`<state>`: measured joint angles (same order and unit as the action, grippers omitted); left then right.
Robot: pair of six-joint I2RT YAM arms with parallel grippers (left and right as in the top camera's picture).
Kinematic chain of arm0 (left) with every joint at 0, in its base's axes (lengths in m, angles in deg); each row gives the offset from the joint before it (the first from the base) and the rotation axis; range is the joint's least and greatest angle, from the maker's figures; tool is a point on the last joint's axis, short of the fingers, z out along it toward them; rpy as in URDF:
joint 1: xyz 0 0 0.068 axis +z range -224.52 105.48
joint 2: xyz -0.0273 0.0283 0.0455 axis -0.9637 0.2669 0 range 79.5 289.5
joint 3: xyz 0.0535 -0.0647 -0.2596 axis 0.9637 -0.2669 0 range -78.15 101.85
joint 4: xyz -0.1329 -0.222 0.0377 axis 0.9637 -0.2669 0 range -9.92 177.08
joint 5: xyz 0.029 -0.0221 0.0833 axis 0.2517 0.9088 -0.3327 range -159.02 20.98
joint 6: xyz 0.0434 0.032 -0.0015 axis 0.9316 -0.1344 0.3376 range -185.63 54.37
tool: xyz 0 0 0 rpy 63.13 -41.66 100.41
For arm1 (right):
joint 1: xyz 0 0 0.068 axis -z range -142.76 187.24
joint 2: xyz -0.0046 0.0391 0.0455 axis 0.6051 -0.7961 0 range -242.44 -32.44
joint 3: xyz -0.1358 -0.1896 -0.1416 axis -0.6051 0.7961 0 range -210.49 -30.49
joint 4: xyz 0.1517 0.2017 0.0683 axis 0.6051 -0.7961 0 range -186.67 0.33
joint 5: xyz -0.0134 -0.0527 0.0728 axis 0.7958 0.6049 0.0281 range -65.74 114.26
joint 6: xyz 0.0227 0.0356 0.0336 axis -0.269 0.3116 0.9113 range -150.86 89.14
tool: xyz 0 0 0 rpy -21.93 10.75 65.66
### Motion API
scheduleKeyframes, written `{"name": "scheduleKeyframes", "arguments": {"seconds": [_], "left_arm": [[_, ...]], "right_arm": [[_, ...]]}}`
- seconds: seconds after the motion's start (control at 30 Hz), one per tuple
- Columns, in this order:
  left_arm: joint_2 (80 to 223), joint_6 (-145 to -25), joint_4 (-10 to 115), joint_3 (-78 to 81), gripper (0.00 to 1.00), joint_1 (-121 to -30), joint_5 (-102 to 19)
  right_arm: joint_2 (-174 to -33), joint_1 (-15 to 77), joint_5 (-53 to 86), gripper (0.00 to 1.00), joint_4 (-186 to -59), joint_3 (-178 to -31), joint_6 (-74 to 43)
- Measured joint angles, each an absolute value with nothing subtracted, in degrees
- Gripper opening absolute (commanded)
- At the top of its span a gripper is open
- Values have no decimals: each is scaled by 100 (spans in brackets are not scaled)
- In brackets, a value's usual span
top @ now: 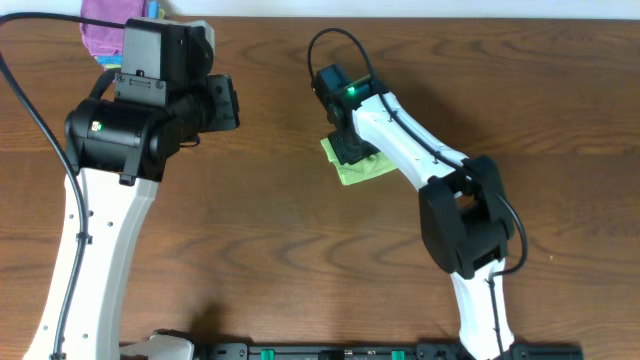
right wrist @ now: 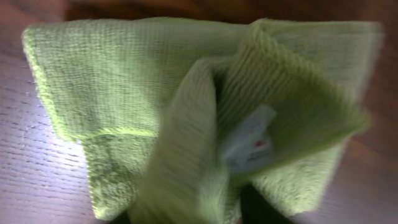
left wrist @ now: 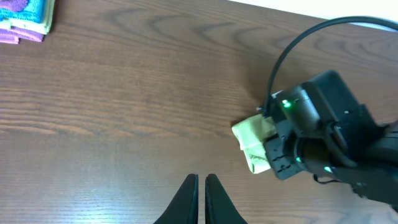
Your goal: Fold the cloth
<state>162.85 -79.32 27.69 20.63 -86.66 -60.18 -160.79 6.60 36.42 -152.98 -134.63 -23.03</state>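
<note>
The lime-green cloth (top: 364,170) lies folded small on the brown table (top: 270,230), right of centre. My right gripper (top: 351,152) sits down on its far left part. In the right wrist view the cloth (right wrist: 124,81) fills the frame, with a raised fold and the white tag (right wrist: 249,142) bunched over my jaws, which are mostly hidden; they are partly open and opening. My left gripper (top: 230,103) hovers apart to the left, shut and empty (left wrist: 201,186). The cloth (left wrist: 252,142) also shows in the left wrist view, beside the right wrist.
A purple folded cloth (top: 103,30) with a blue one (top: 152,8) beside it lies at the table's far left edge, behind my left arm; the pile also shows in the left wrist view (left wrist: 25,18). A black cable (top: 335,45) loops above the right wrist.
</note>
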Motion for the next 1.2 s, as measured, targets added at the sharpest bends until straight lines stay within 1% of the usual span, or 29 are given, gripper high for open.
{"name": "scheduleKeyframes", "arguments": {"seconds": [0.03,0.17,0.27,0.33,0.4,0.5,0.6,0.63,0.67,0.73,0.77,0.83,0.87,0.9,0.93,0.97,1.0,1.03,1.07,1.1,1.13,1.17,1.2], "left_arm": [[16285,-7932,2771,2061,9,-8666,-6018],[16285,-7932,2780,2061,10,-8666,-6018],[16285,-7932,2795,2063,10,-8666,-6018],[16285,-7932,2795,2063,10,-8666,-6018],[16285,-7932,2797,2063,10,-8666,-6020],[16285,-7932,2797,2063,11,-8666,-6022],[16285,-7932,2828,2063,11,-8666,-6022],[16285,-7935,2856,2063,11,-8662,-6022],[16285,-7939,2876,2063,11,-8651,-6022],[16285,-8018,2907,2063,11,-8577,-6018],[16285,-8090,2920,2063,12,-8483,-6018],[16285,-8184,2974,2061,17,-8312,-5976],[16285,-8212,3018,2050,19,-8144,-5950],[16285,-8230,3075,2017,24,-8059,-5906],[16283,-8247,3136,1963,29,-7984,-5878],[16270,-8249,3272,1840,33,-7947,-5830],[16261,-8276,3429,1652,37,-7941,-5760],[16259,-8319,3634,1423,44,-7963,-5664],[16272,-8328,3787,1204,55,-7993,-5561],[16294,-8330,3973,994,75,-8022,-5437],[16344,-8348,4198,754,97,-8050,-5273],[16416,-8380,4441,533,95,-8076,-5076],[16508,-8391,4703,330,95,-8100,-4853]], "right_arm": [[-16121,641,3524,63,-15289,-13463,-2366],[-16193,562,2884,63,-15114,-13463,-2427],[-16197,534,2276,59,-14987,-13463,-2462],[-16197,527,1872,54,-14981,-13463,-2467],[-16197,529,1692,52,-14992,-13463,-2482],[-16197,529,1520,52,-15044,-13463,-2486],[-16182,529,1439,56,-15118,-13465,-2495],[-16171,529,1419,59,-15153,-13468,-2504],[-16127,545,1397,59,-15206,-13474,-2539],[-16001,571,1404,58,-15317,-13496,-2574],[-15876,606,1441,55,-15367,-13513,-2596],[-15526,724,1526,53,-15398,-13555,-2670],[-15362,794,1579,50,-15398,-13570,-2701],[-15124,899,1651,46,-15385,-13583,-2722],[-14943,999,1706,45,-15385,-13599,-2762],[-14766,1104,1762,48,-15381,-13623,-2773],[-14538,1288,1821,45,-15361,-13669,-2784],[-14387,1458,1848,41,-15343,-13706,-2812],[-14278,1646,1867,41,-15343,-13745,-2854],[-14210,1819,1867,34,-15339,-13769,-2864],[-14173,2027,1845,15,-15332,-13769,-2886],[-14178,2210,1817,2,-15337,-13767,-2906],[-14226,2392,1762,1,-15335,-13752,-2899]]}}
